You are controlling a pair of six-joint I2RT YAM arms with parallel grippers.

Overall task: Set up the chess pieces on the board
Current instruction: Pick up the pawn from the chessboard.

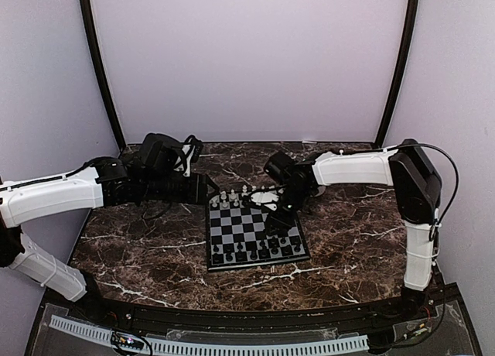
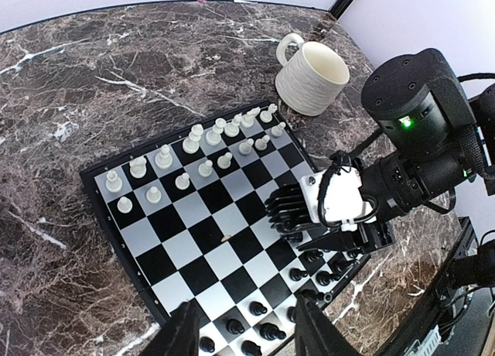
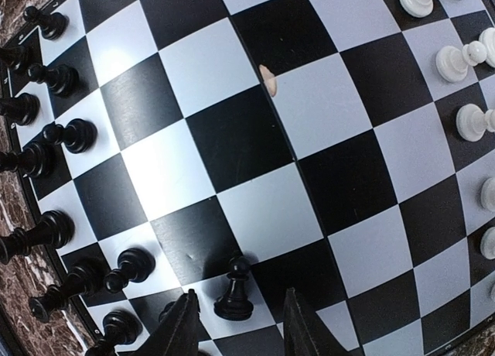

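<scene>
The checkered board (image 1: pixel 251 234) lies mid-table. White pieces (image 1: pixel 232 196) stand in two rows along its far edge, black pieces (image 1: pixel 255 254) along its near edge. My right gripper (image 1: pixel 278 215) is low over the board's right side; in the right wrist view it (image 3: pixel 241 329) is open, with a standing black pawn (image 3: pixel 235 289) between its fingers and a gap on each side. My left gripper (image 1: pixel 204 188) hovers by the board's far left corner; in the left wrist view it (image 2: pixel 247 337) is open and empty above the board (image 2: pixel 193 240).
A cream ribbed mug (image 2: pixel 312 78) stands on the marble just beyond the board's far right corner, close to the right arm. A small tan speck (image 3: pixel 267 79) lies on a middle square. Grey walls close in the table on three sides.
</scene>
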